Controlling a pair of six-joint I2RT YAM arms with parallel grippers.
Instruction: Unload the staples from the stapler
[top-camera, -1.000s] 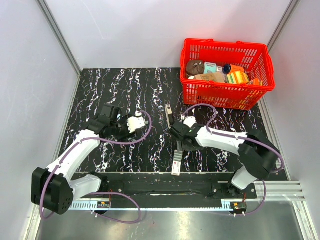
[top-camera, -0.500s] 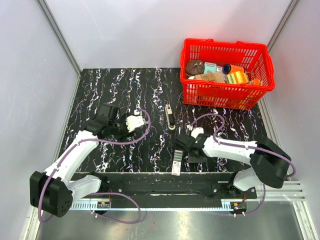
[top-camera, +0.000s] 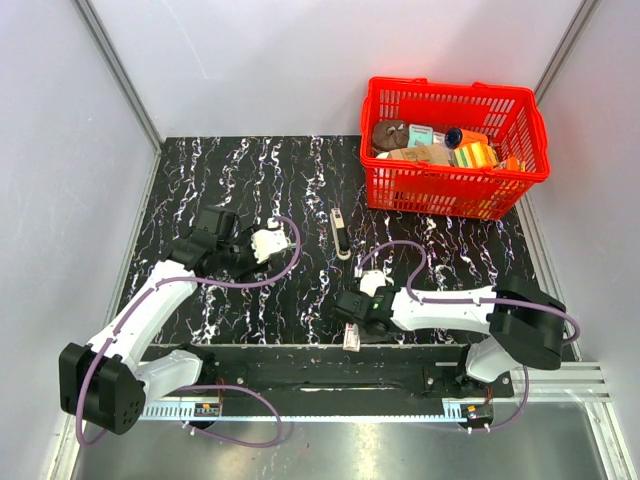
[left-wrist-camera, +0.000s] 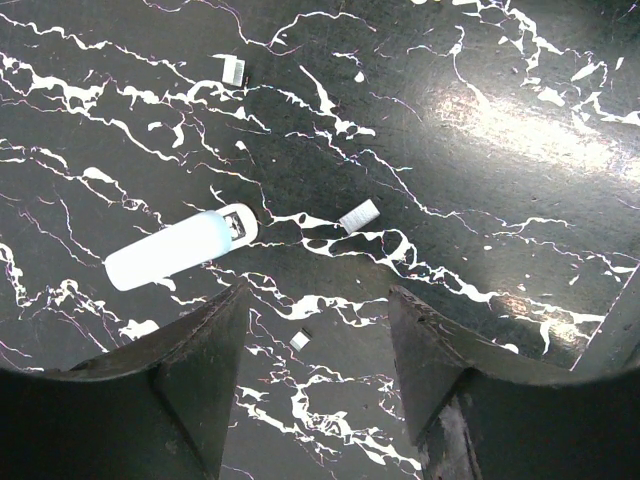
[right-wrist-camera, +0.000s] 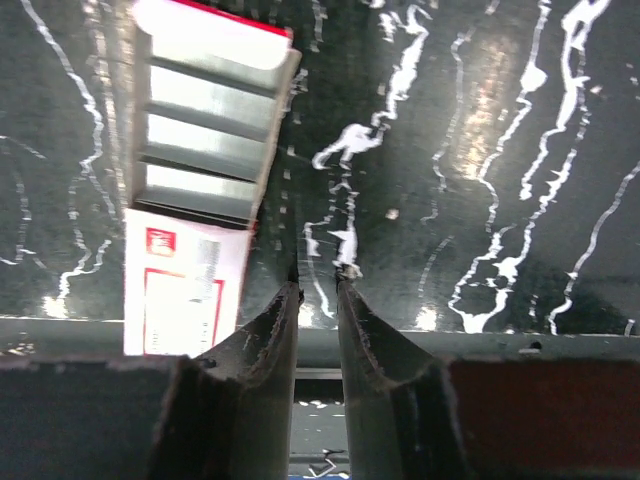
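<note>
The stapler (top-camera: 340, 232), a slim dark bar with a pale top, lies alone on the black marbled table mid-scene. The left wrist view shows it as a pale bar (left-wrist-camera: 175, 250), up and to the left of my fingers. My left gripper (top-camera: 262, 256) (left-wrist-camera: 318, 290) hovers left of it, open, with only table and a tiny staple scrap (left-wrist-camera: 300, 340) between the fingers. My right gripper (top-camera: 348, 310) (right-wrist-camera: 318, 275) is low at the near table edge, beside an open staple box (top-camera: 352, 335) (right-wrist-camera: 205, 130). Its jaws stand almost together, with a thin slit and nothing seen in it.
A red basket (top-camera: 455, 185) full of items stands at the back right. Loose staple bits (left-wrist-camera: 358, 214) (left-wrist-camera: 231, 68) lie on the table. The dark front rail (right-wrist-camera: 500, 345) runs just below my right fingertips.
My right gripper has travelled from beside the stapler toward the near edge, ending next to the staple box, and its jaws have closed. The left arm and the stapler stayed put.
</note>
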